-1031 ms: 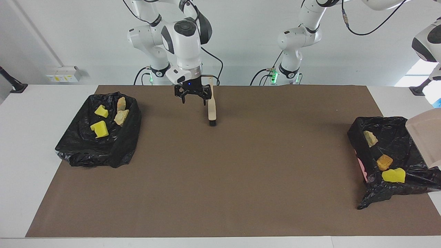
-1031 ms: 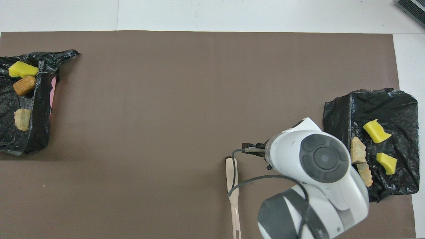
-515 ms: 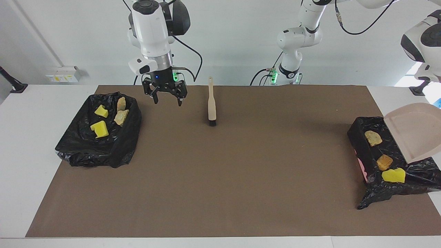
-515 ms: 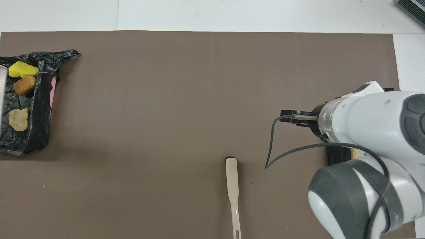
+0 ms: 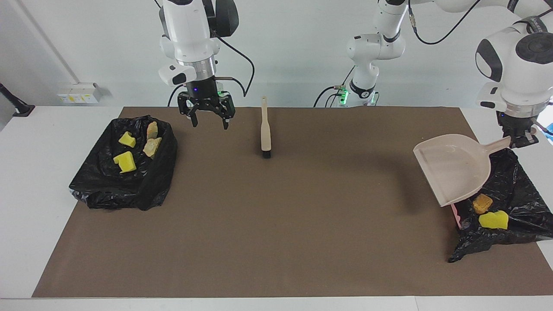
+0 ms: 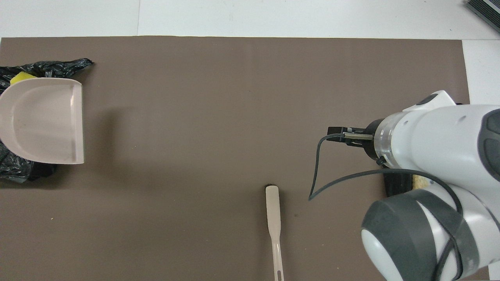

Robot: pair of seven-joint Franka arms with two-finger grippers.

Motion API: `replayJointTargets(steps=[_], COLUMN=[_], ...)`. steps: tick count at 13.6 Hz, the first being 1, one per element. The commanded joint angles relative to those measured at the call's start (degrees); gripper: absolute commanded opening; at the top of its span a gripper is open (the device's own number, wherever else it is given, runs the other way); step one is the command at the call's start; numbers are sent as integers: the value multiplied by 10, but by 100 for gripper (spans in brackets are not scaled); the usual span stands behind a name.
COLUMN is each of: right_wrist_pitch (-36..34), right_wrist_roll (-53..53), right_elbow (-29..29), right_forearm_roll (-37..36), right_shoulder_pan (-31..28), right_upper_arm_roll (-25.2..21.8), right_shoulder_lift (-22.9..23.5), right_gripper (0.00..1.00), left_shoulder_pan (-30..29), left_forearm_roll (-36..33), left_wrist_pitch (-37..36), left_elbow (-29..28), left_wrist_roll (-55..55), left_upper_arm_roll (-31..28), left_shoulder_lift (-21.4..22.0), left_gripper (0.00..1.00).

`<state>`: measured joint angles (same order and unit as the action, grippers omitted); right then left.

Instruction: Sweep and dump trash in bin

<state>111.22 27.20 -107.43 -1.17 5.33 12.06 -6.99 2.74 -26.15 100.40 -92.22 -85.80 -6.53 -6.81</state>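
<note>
Trash sits in my bin at frame right. Left gripper clamps the dustpan handle above it; right gripper, upper left, hangs open.

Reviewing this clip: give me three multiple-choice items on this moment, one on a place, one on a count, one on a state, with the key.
1. Where is the brush?
A. on the brown mat, lying free
B. in a bin
C. in the right gripper

2. How many yellow sponge pieces show in the bin at the right arm's end?
A. none
B. two
C. four

3. What is the left gripper doing?
A. hanging open
B. shut on the dustpan handle
C. shut on the brush

Key: 1 A, nothing touches the brush; 2 B, two yellow pieces lie beside two tan lumps; 3 B, it holds the dustpan over the other bin, while the right gripper hangs open.
</note>
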Motion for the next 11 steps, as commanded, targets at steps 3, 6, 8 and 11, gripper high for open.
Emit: replayJointTargets(steps=[3,6,8,11], right_wrist_pitch=[-69,-107,-149,-214], right_wrist_roll=[-7,-9,-59,-90], right_elbow=[52,98,130,167], right_forearm_roll=[-21,-21,-12,-11], right_shoulder_pan=[-7,-16,-18,-8], right_upper_arm_roll=[-2,2,-14,-50], right_shoulder_lift=[7,8,8,5], right_gripper=[100,100,100,100], left_shoulder_pan=[89,162,212,291], left_forearm_roll=[80,143,189,221], left_wrist_pitch=[-54,-80,-75,-38], left_elbow=[-56,-74,-86,-103], left_wrist_roll=[188,349,495,681], left_upper_arm_roll=[-7,-7,-6,-6], left_shoulder_lift=[43,57,63,53], left_gripper=[0,0,0,0])
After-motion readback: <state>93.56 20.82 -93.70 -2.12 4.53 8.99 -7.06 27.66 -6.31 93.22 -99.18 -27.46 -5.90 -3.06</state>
